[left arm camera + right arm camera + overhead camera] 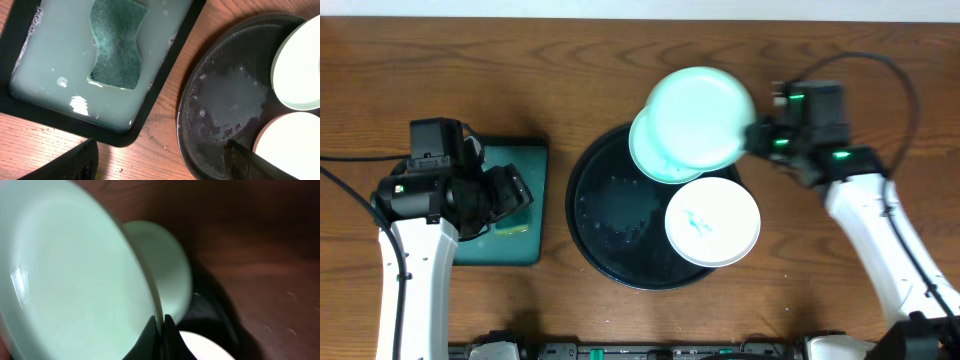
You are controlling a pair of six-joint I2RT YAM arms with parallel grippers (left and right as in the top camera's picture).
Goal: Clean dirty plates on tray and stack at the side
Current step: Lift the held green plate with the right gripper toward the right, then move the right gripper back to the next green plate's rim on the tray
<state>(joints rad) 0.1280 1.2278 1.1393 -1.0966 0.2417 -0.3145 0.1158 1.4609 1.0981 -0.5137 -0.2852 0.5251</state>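
My right gripper (162,330) is clamped shut on the rim of a pale mint green round plate (75,280), which hangs tilted above the far right edge of the large round glossy black tray (610,200). It is a thin pinch on a slick rim (so I judge any quick swing could let it pivot). I should carry it slowly and keep it clear of the plates below. Just beyond my fingers a second mint green plate (167,267) lies on the tray's far edge, partly under the held one. The white round plate (712,222), with a teal smear at its centre, sits at the tray's near right edge.

My left gripper (515,200) hangs wide open and empty over the rectangular dark-rimmed teal tray (167,70) of cloudy water, where the green wavy sponge (117,42) lies.

I cannot see the held plate's underside. Most of the lower mint plate's face is covered, so I cannot tell whether it has any smears.
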